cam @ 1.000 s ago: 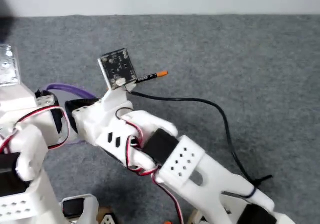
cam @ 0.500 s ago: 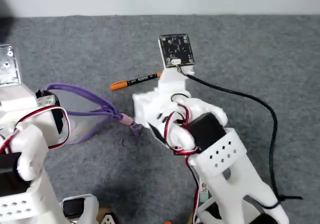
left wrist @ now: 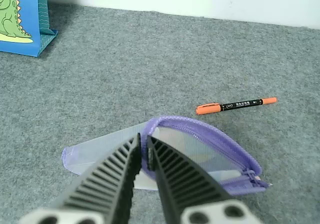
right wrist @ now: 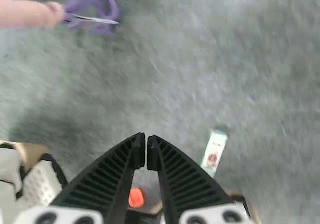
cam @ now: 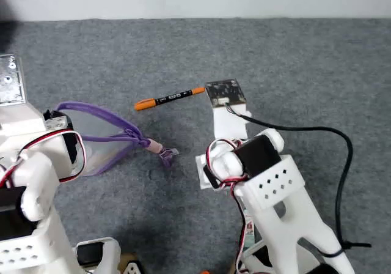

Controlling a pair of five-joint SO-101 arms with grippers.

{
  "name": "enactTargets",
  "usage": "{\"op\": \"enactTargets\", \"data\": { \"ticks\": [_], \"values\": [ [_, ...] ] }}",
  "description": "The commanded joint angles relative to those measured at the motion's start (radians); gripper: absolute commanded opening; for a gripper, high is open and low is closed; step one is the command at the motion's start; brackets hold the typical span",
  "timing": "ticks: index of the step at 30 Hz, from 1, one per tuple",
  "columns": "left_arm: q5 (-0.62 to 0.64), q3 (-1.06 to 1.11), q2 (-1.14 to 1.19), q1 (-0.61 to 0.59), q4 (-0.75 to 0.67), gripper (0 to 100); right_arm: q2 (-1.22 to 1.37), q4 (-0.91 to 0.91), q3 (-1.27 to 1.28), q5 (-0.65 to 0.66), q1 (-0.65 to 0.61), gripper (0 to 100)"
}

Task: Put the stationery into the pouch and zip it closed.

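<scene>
Pouch (cam: 101,140), clear with a purple zip, lies at the left of the grey mat (cam: 305,54) with its mouth open. The left gripper (left wrist: 143,140) is pinched tight on the purple rim, and the zip pull (cam: 162,153) trails off the right end. Beyond the mouth, on the far side, the orange pen (cam: 170,98) lies on the mat, touching neither pouch nor gripper. Near its own base hangs the right gripper (right wrist: 146,138), fingers pressed together on nothing. Within the last second its arm swung rightward and back from over the pouch, while the pen stayed put. Loading has therefore not begun, and zipping must wait. A small pale item (right wrist: 214,156), possibly an eraser, lies by that base.
</scene>
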Motion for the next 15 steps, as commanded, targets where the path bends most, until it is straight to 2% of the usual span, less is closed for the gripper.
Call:
{"op": "enactTargets", "data": {
  "ticks": [1,3,9,12,15],
  "values": [
    [0.008,0.061,0.006,-0.002,0.029,1,-0.025,0.039,0.06,0.011,0.071,1.0],
    [0.008,0.061,0.006,-0.002,0.029,1,-0.025,0.041,0.115,0.011,0.104,4.3],
    [0.008,0.061,0.006,-0.002,0.029,1,-0.025,0.038,0.267,0.011,0.143,27.3],
    [0.009,0.061,0.006,-0.002,0.029,1,-0.024,-0.002,0.288,0.017,0.14,27.3],
    [0.009,0.061,0.006,-0.002,0.029,1,-0.024,-0.065,0.344,0.083,0.147,24.4]
  ]
}}
